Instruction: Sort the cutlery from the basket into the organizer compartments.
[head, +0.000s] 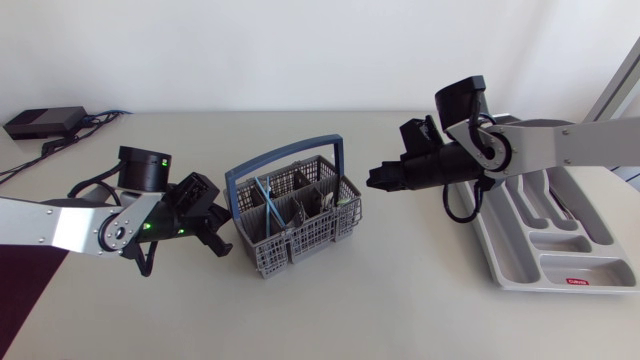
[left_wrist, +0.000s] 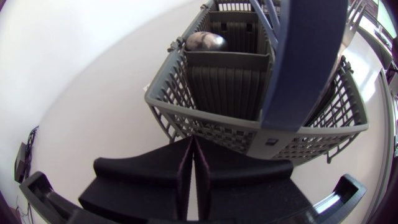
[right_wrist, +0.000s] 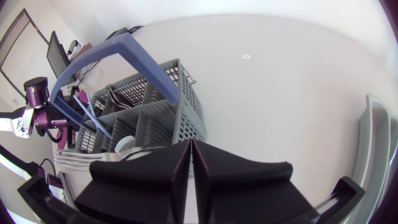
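Left gripper (left_wrist: 191, 144) jaws closed, holding nothing, cutlery basket (left_wrist: 211, 124) right ahead of the tips, spoon (left_wrist: 206, 42) inside. Right gripper (right_wrist: 189, 147) jaws closed, basket ahead, organizer (head: 585, 265) beside it.

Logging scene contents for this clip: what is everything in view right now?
basket: one, grey with a blue handle, table centre, between the two grippers
cutlery: several pieces, silver, exact count unclear, in the basket's compartments
organizer: one, light grey, table's right side, partly under the right arm
black box: one, black, far left corner, cables attached
left gripper: one, black, fingers together, beside the basket
right gripper: one, black, fingers together, on the basket's other side
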